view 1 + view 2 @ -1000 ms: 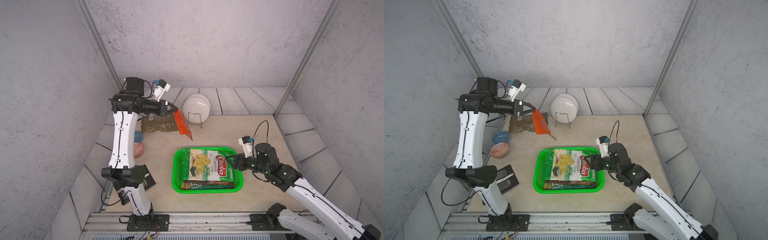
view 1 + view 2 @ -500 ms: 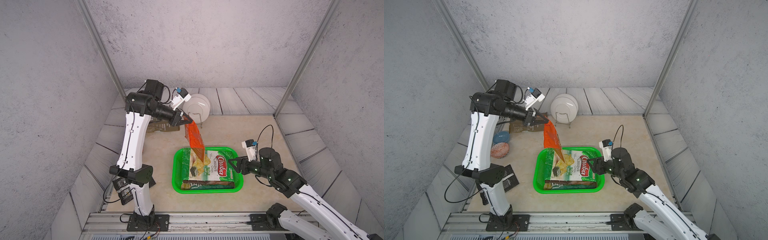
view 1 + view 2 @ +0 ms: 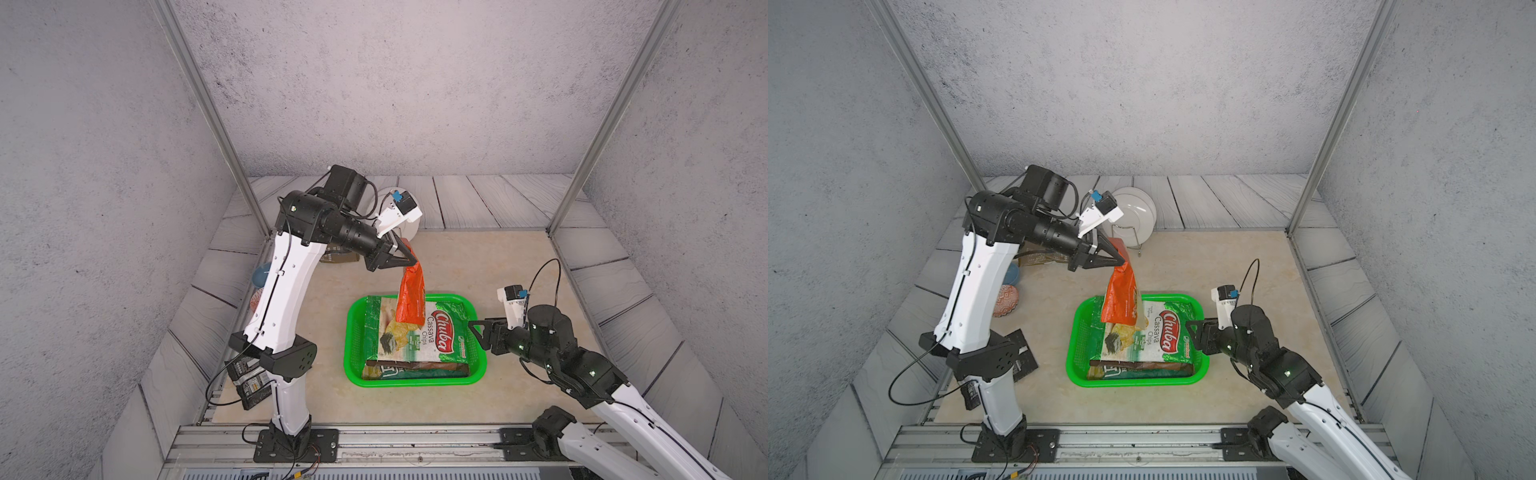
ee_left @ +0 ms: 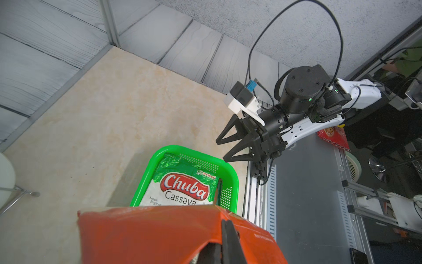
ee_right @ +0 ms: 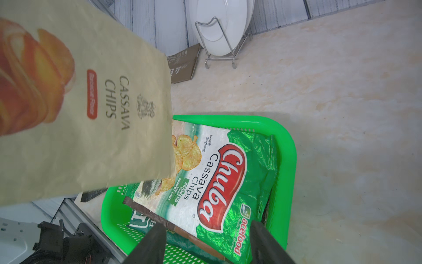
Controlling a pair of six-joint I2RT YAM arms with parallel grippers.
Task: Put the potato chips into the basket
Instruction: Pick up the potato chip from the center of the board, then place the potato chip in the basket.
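**Orange bag (image 3: 410,297) dangles over the basket (image 3: 351,340)**

Left jaws are clamped on the bag's top edge, and it hangs over the green basket's far side, above a green chip bag (image 3: 419,340) lying inside. Right jaws gape empty beside the right rim.

Crinkly snack bag (image 3: 410,297): orange back, tan front w/ orange chip pic. Perforated plastic basket (image 3: 351,336): bright green. Flat foil chip bag (image 3: 415,345): green & white, red logo. Round plate (image 3: 1138,210): plain white.
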